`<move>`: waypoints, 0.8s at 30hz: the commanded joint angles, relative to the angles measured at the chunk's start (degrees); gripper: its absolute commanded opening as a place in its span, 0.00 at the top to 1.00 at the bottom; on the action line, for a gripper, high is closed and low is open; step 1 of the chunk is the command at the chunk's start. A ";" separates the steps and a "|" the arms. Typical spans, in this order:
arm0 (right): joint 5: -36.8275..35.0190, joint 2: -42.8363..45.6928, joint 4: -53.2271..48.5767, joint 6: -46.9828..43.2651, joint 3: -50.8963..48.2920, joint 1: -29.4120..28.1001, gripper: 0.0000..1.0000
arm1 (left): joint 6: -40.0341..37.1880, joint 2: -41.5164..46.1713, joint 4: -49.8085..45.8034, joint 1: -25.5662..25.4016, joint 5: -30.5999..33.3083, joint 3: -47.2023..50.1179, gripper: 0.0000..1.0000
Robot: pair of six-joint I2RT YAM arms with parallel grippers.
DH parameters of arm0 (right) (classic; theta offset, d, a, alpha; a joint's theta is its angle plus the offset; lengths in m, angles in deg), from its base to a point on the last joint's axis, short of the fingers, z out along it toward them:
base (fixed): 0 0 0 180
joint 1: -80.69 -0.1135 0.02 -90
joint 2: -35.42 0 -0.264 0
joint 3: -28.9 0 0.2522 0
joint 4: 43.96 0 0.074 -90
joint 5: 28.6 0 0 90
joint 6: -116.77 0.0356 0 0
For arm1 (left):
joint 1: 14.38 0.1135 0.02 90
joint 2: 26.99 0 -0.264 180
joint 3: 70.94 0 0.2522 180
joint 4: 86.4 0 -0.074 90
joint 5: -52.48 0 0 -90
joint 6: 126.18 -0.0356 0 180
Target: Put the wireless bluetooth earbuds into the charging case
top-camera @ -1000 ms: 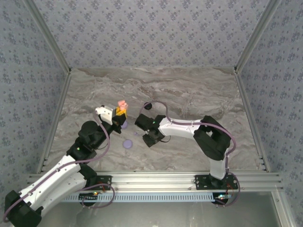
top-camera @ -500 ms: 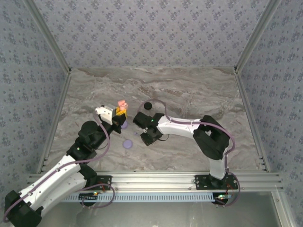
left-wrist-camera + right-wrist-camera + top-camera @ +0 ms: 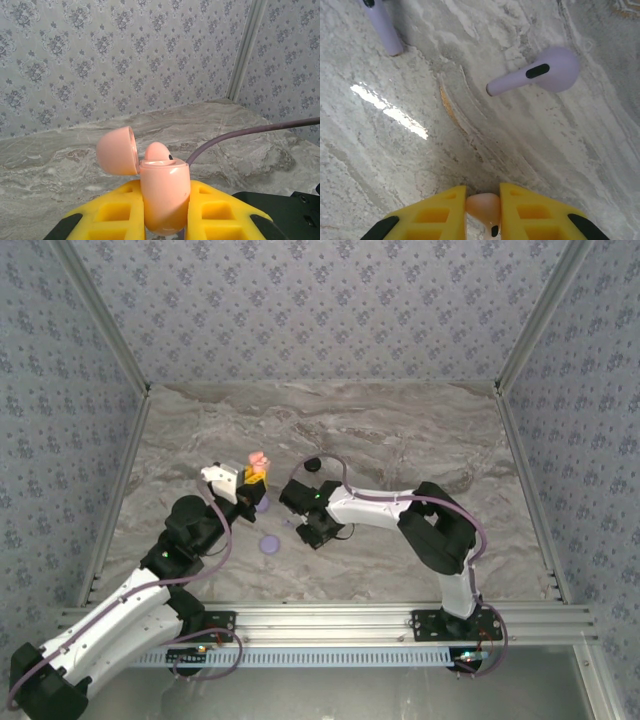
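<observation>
From above: finds the left gripper (image 3: 256,476) clamped on a small glossy pink egg-shaped plastic charging case (image 3: 258,460), raised over the grey marbled tabletop (image 3: 400,440). Finds the right gripper (image 3: 303,523) low at the tabletop just beside it; cannot read its jaws at this size. Counts one flat round lavender disc (image 3: 268,543), one flat round black disc (image 3: 312,464), and a lavender patch (image 3: 263,506) by the left gripper, too hidden to name.

Through the left wrist: shows yellow jaws pressed tight on the case body, with the case upright and its domed lid (image 3: 117,150) swung open to the left. Counts one case, and one pinkish earbud with a black dot (image 3: 157,150) already seated inside; cannot see the neighbouring socket.

Through the right wrist: shows yellow jaws pinching a second tiny pinkish stemmed earbud (image 3: 484,206) right at the marble; cannot tell whether touching it. Counts two pale lavender stemmed earbuds lying loose, well apart: one (image 3: 540,74) ahead to the right, one (image 3: 385,27) at the upper left, cut by the frame edge.

Reads as the pick-up of the pink pair's second bud, with insertion not yet done. Calls next for lifting it clear, carrying it to the open case, turning the stem downward and lowering it into the free socket without nudging the seated bud or the lid.
</observation>
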 commanded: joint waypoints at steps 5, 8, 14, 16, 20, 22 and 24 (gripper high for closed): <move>-0.78 12.42 -0.85 -1.29 -0.19 2.70 0.78 | 1.23 -0.31 3.78 0.46 -2.60 -0.60 1.00; -0.82 19.79 1.52 -1.66 -0.38 4.70 0.78 | 2.45 -1.91 7.76 0.55 -5.24 -0.31 1.00; 1.77 34.56 12.96 -1.72 -1.50 8.74 0.77 | 4.87 -7.34 17.17 0.51 -12.01 -1.01 1.00; 3.28 38.15 16.86 -1.96 -1.61 9.40 0.77 | 5.37 -9.34 18.69 0.54 -14.47 -2.26 1.00; 6.72 42.36 22.08 -3.56 -1.14 9.97 0.76 | 6.54 -13.72 22.95 0.45 -20.46 -4.78 1.00; 8.33 42.99 23.55 -3.56 -0.75 10.04 0.76 | 6.92 -15.95 24.89 0.13 -23.07 -6.01 1.00; 9.54 42.92 24.71 -3.23 -0.56 9.86 0.76 | 7.01 -18.15 26.11 -0.31 -25.34 -7.30 1.00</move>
